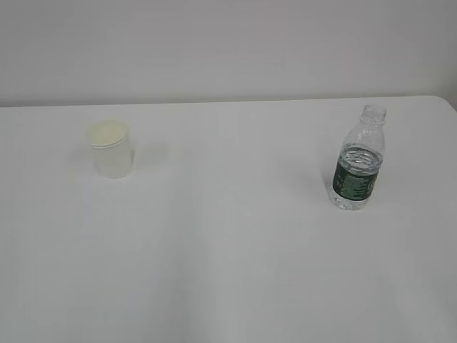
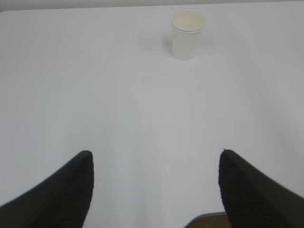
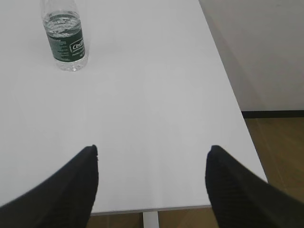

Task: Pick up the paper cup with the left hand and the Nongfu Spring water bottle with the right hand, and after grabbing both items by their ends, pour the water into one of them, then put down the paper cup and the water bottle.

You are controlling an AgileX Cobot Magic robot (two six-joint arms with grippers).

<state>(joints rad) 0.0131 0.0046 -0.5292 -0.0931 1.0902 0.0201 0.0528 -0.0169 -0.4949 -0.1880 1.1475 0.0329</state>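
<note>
A small white paper cup [image 1: 111, 149] with a cream inside stands upright on the left of the white table [image 1: 228, 243]. In the left wrist view the cup [image 2: 187, 35] is far ahead, slightly right of centre, and my left gripper [image 2: 156, 154] hangs open and empty near the table's front edge. The clear water bottle [image 1: 357, 160], green label and no cap, stands upright on the right with water [image 1: 359, 158] up to its shoulder. The bottle [image 3: 64, 37] sits far ahead and left of my open, empty right gripper [image 3: 152, 149]. Neither gripper shows in the exterior view.
The table's right edge [image 3: 228, 95] runs close beside the right gripper, with brown floor [image 3: 280, 152] and a wall beyond. The table's front edge [image 3: 152, 209] lies under both grippers. A pale wall [image 1: 228, 43] rises behind the table.
</note>
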